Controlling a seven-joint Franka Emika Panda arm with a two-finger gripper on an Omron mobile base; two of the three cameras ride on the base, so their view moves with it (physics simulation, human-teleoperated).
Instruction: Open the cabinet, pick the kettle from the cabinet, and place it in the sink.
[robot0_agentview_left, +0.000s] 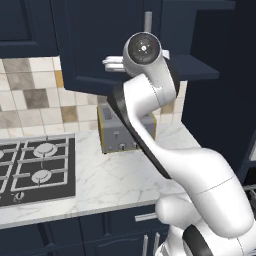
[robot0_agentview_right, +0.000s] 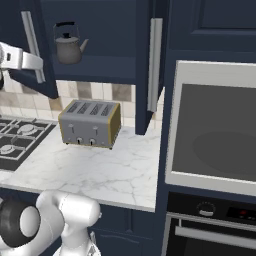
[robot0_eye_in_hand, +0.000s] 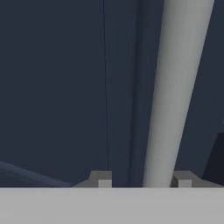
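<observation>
The cabinet (robot0_agentview_right: 100, 30) stands with both navy doors swung out. Inside, on its shelf, sits the grey kettle (robot0_agentview_right: 67, 47), upright and untouched. My gripper (robot0_agentview_right: 39, 65) is at the left door's silver bar handle (robot0_agentview_right: 31, 40), about halfway down it. In the hand view that handle (robot0_eye_in_hand: 170, 96) runs between my gripper's (robot0_eye_in_hand: 142, 181) two tips and rests against the right one. The gripper is open around the bar. From the left base camera I see the open door (robot0_agentview_left: 95, 45), with my arm in front of it. The sink is out of view.
A silver four-slot toaster (robot0_agentview_right: 90, 122) stands on the marble counter (robot0_agentview_right: 100, 170) below the cabinet. The hob (robot0_agentview_left: 35, 170) lies to the left. The right cabinet door (robot0_agentview_right: 144, 65) juts out edge-on beside a built-in oven (robot0_agentview_right: 215, 130).
</observation>
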